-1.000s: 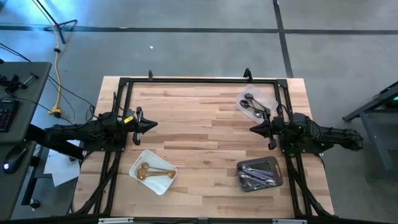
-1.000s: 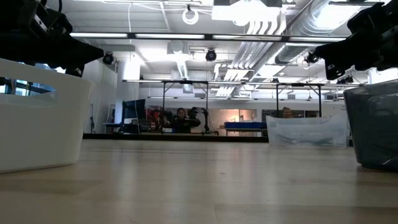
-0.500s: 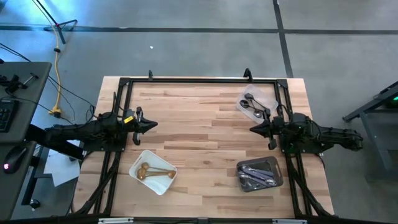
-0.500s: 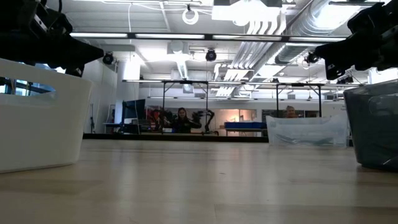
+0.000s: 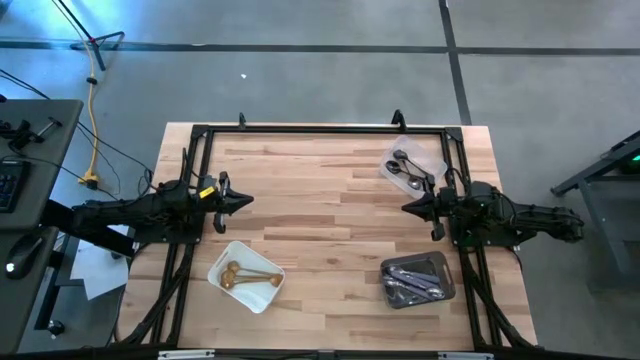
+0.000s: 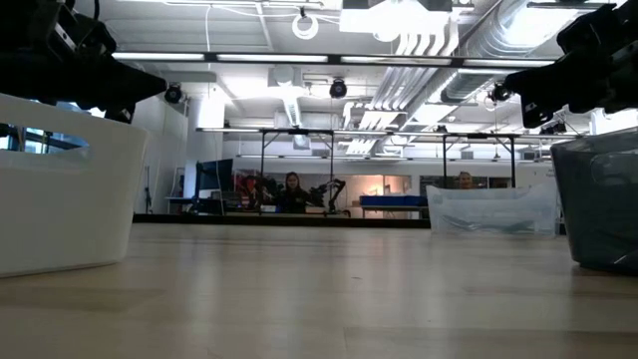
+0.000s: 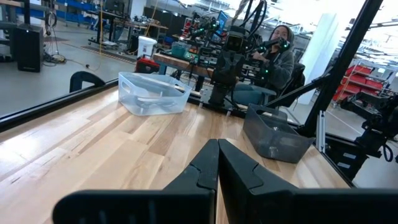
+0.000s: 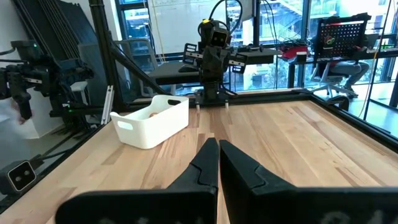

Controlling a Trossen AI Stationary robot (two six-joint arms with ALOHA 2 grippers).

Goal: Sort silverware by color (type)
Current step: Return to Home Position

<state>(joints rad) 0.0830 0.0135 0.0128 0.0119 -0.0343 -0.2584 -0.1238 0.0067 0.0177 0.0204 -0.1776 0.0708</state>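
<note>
The silverware lies sorted in three trays. Gold spoons (image 5: 240,274) rest in the white tray (image 5: 262,297) at the near left. Dark grey-black pieces (image 5: 401,165) lie in the clear tray (image 5: 435,161) at the far right. Shiny silver pieces (image 5: 413,283) fill the dark grey tray (image 5: 417,261) at the near right. My left gripper (image 5: 250,200) hangs shut above the table's left side, pointing level toward the right. My right gripper (image 5: 404,208) hangs shut above the right side, pointing level toward the left. Neither is over a tray.
A black frame (image 5: 320,128) runs along the table's far edge and down both sides. Bare wood (image 5: 320,210) lies between the two grippers. People sit at benches in the room beyond the table (image 6: 291,189).
</note>
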